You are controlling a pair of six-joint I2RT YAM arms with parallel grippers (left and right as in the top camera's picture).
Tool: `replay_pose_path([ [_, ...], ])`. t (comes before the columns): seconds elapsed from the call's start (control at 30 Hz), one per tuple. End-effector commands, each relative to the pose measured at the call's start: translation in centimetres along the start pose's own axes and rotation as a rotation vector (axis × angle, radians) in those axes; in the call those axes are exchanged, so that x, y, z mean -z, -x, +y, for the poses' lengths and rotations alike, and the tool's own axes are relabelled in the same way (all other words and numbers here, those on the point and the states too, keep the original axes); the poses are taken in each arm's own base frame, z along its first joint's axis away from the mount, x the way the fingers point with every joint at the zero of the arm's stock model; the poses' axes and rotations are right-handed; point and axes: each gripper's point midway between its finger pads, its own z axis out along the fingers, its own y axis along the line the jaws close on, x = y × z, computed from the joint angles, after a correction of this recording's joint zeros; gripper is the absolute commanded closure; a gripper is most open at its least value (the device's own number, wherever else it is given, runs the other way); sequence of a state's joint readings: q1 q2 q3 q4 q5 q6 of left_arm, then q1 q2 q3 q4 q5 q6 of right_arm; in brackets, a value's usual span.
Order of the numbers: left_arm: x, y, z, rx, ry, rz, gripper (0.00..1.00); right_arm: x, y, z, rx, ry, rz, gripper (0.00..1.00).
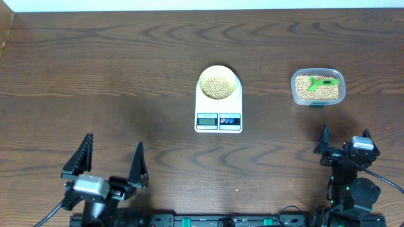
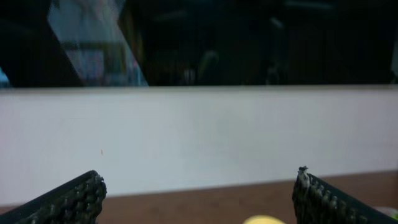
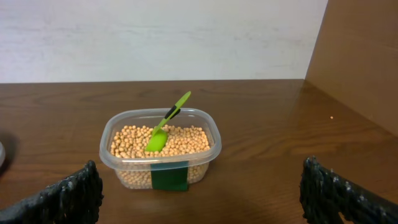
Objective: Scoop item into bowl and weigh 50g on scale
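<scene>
The white scale [image 1: 218,108] sits mid-table [image 1: 95,75], with its display and red and blue buttons at the end nearer the arms. The pale-yellow bowl [image 1: 218,82] stands on the scale's round platform, at the end away from the arms, and holds a layer of tan beans [image 1: 218,87]. The display's reading is too small to make out.

To the right of the scale, well apart from it, stands a clear plastic tub [image 3: 118,140] with a dark green label [image 3: 169,176] on its near wall. It is filled with more beans, and a green scoop [image 3: 165,126] lies tilted in them, bowl end down and handle pointing up and away.

The left end effector [image 1: 113,140] hangs near the table edge, left of the scale, spread wide and gripping nothing. The right end effector [image 1: 345,130] sits right of the scale, just short of the tub, also released and empty.
</scene>
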State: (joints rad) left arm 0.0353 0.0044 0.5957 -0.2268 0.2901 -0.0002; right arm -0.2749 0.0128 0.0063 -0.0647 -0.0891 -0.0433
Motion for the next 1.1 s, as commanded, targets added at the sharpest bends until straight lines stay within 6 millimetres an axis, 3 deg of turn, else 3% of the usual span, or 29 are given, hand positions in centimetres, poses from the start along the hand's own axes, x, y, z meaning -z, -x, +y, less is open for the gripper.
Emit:
replay_pose_path([
  [0.0, -0.9, -1.4, 0.5, -0.007, 0.010, -0.012, 0.02, 0.0, -0.1, 0.0, -0.013, -0.002, 0.005, 0.01],
  [0.23, -2.9, -5.3, 2.0, -0.028, 0.046, -0.114, 0.02, 0.0, -0.1, 0.0, -0.013, -0.002, 0.005, 0.01],
  [0.57, -3.1, -9.2, 2.6, -0.043, 0.057, -0.203, 0.02, 0.0, -0.1, 0.0, -0.013, -0.002, 0.005, 0.01],
  [0.67, -3.1, -9.5, 2.7, -0.040, 0.064, -0.189, 0.02, 0.0, -0.1, 0.0, -0.013, -0.002, 0.005, 0.01],
  [0.93, -3.0, -11.0, 5.5, 0.012, 0.220, -0.135, 0.02, 0.0, -0.1, 0.0, -0.013, -0.002, 0.005, 0.01],
  [1.07, -3.1, -15.3, 6.1, 0.033, 0.250, 0.040, 0.02, 0.0, -0.1, 0.0, -0.013, -0.002, 0.005, 0.01],
])
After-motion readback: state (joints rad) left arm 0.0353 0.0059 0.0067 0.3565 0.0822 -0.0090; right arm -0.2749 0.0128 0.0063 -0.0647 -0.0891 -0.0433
